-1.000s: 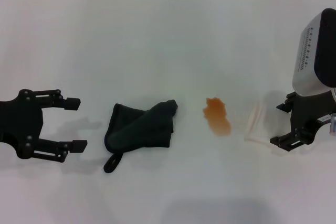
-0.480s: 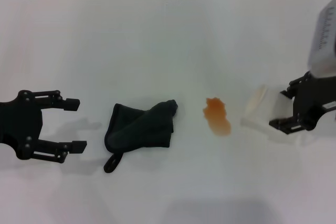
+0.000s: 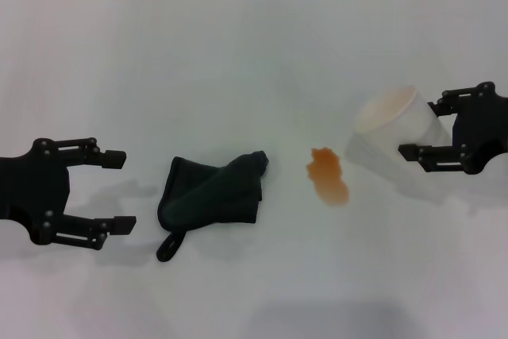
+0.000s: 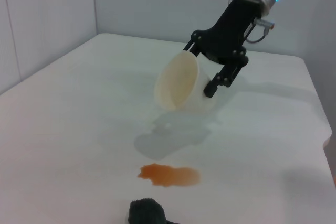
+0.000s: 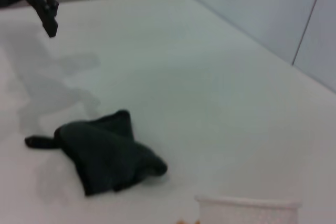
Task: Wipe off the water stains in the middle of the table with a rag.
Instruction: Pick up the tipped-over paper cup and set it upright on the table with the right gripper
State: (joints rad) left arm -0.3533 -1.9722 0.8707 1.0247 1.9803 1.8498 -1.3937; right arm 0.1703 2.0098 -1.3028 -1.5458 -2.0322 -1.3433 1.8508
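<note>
- The rag [image 3: 213, 196] lies crumpled on the table [image 3: 254, 61], left of centre in the head view, its small loop tab pointing toward the near edge
- The left gripper [image 3: 117, 191] hovers just to the left of the rag, its jaws spread wide with nothing between them; the cloth sits beyond the fingertips, not touched, roughly in line with the gap between the jaws
- The water stains [image 3: 329, 175] form one small orange-brown blotch on the table, near the rag's right edge but apart from it
- The right gripper [image 3: 419, 129] is over the right side of the table, its fingers closed around a pale paper cup [image 3: 390, 129]
- The cup is tipped on its side with its mouth facing left; in the left wrist view it hangs above the table and casts a shadow below
- The cup's mouth is near the blotch, to its right and farther back
</note>
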